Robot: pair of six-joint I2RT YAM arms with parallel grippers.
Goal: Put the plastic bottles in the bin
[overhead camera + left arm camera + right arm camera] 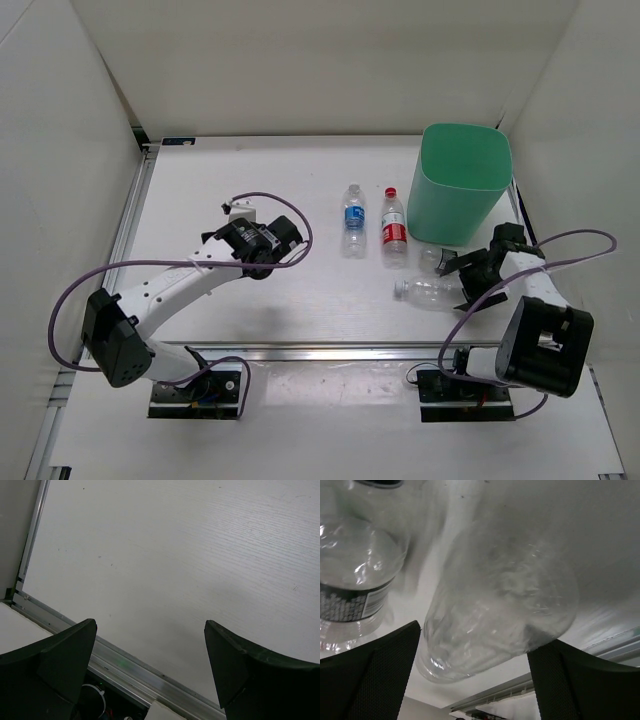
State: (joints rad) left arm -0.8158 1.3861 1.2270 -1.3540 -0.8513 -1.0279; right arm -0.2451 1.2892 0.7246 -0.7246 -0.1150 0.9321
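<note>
The blue-labelled bottle (353, 218) and the red-labelled bottle (394, 228) lie side by side mid-table, left of the mint-green bin (455, 200). A clear unlabelled bottle (430, 291) lies on its side at the front right, cap to the left. Another clear bottle (434, 259) sits just behind it. My right gripper (463, 279) is open, its fingers either side of the unlabelled bottle's base (495, 610). The other bottle (350, 575), with a dark label and dark cap, shows at the left of the right wrist view. My left gripper (250, 248) is open and empty above bare table (150, 625).
White walls enclose the table on the left, back and right. A metal rail (330, 352) runs along the front edge and another down the left side (133, 215). The purple cables loop beside both arms.
</note>
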